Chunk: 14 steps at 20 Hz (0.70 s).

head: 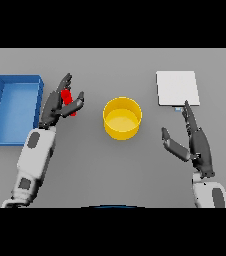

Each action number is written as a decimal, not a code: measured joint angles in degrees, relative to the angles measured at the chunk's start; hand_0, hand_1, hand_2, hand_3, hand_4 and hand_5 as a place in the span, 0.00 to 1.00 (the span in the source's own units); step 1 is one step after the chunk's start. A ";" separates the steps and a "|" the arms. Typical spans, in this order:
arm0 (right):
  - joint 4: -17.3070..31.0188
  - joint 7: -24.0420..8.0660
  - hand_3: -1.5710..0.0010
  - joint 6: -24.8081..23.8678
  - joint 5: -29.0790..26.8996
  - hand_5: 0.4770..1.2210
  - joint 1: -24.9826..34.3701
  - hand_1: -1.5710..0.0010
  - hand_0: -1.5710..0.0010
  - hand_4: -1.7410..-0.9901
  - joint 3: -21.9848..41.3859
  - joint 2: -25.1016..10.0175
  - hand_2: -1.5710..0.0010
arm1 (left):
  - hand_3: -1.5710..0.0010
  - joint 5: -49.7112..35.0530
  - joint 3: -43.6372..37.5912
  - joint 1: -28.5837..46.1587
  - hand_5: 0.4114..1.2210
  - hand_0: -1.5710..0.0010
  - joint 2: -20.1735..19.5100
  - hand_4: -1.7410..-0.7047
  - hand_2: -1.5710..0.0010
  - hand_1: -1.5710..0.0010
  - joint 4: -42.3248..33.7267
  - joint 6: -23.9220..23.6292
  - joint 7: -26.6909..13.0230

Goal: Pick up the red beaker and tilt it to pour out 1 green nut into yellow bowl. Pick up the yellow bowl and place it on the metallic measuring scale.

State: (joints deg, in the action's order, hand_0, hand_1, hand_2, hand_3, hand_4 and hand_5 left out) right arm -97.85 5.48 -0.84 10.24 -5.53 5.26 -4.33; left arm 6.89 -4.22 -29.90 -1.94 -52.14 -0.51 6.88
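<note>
Left hand (pixel 55 107), fingers closing around the red beaker (pixel 68 102) beside the yellow bowl (pixel 122 118), readies a pour; right hand (pixel 197 142) waits, fingers apart.

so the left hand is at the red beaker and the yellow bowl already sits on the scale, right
Not quite. The left hand is at the red beaker, but the yellow bowl stands on the grey table, well apart from the metallic scale. The head view shows it.
</note>
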 measured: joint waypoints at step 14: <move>1.50 0.16 1.00 0.34 0.46 0.26 1.47 1.00 1.00 0.64 0.47 0.23 1.00 | 0.04 0.67 -0.45 -2.87 0.85 0.04 1.65 0.06 0.04 0.04 1.69 -6.42 4.33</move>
State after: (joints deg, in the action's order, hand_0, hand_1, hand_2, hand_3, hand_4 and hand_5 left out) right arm -96.35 5.64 -0.50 10.70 -4.05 5.73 -4.10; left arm 7.56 -4.67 -32.77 -0.30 -50.45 -6.93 11.21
